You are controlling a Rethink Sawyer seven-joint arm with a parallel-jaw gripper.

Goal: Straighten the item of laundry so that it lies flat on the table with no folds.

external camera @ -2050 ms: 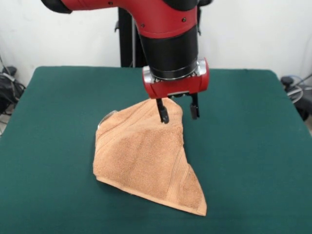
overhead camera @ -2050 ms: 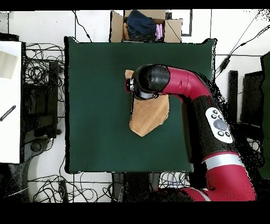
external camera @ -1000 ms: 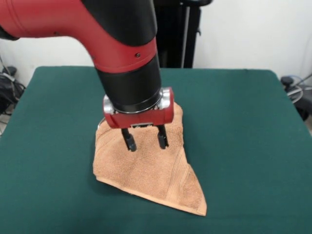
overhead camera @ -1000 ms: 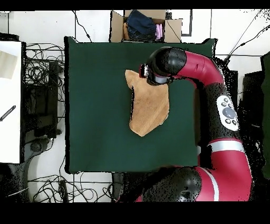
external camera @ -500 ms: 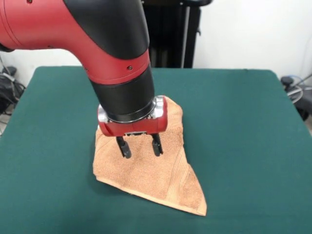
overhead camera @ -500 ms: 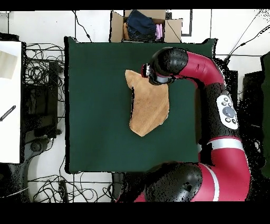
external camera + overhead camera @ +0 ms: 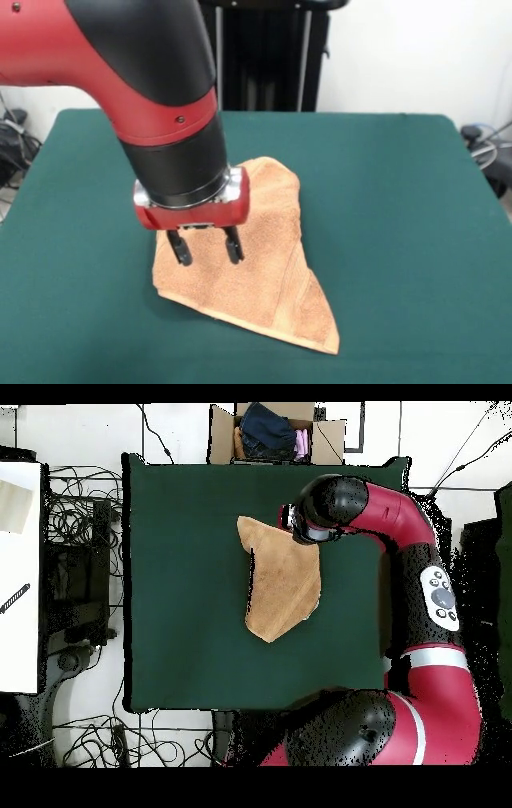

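The towel (image 7: 248, 268) lies folded into a rough triangle near the middle of the worktop (image 7: 400, 208), one point reaching toward the lower right of the front view. The gripper (image 7: 206, 248) hangs over its left part, fingers spread and holding nothing. I judge this is the approach step; next it should descend onto a folded edge, pinch the upper layer and pull it open.
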